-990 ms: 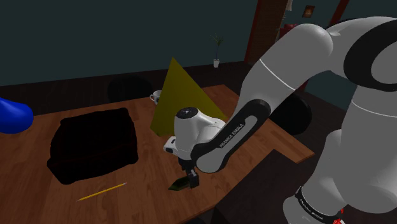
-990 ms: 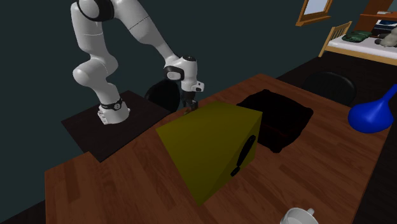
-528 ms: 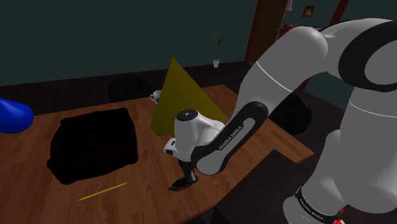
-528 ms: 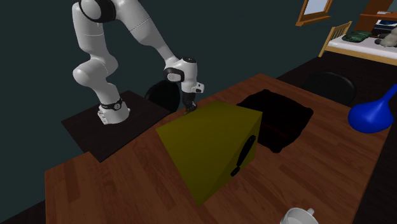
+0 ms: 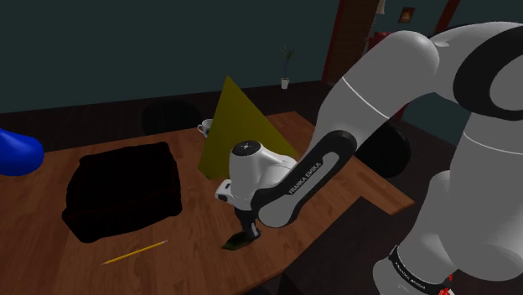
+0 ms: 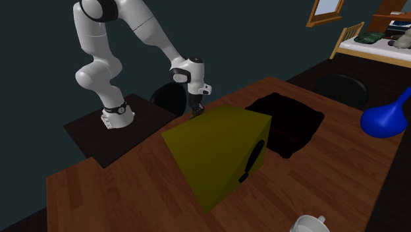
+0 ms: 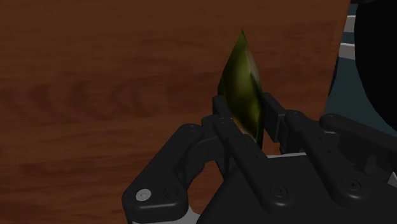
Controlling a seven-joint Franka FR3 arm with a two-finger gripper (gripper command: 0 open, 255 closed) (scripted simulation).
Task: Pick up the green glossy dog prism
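Partly, tool (image 7: 246, 109) hides clasped prism (image 7: 240, 75).

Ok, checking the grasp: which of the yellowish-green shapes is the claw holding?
The small glossy green prism, clasped in the claw; the big olive block stands apart on the table.

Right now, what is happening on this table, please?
The white Franka arm has its black gripper shut on a small green glossy prism, clasped between both fingers. The hand is low over the wooden table, near its edge and beside a large yellow block. Whether the prism is off the wood cannot be told.
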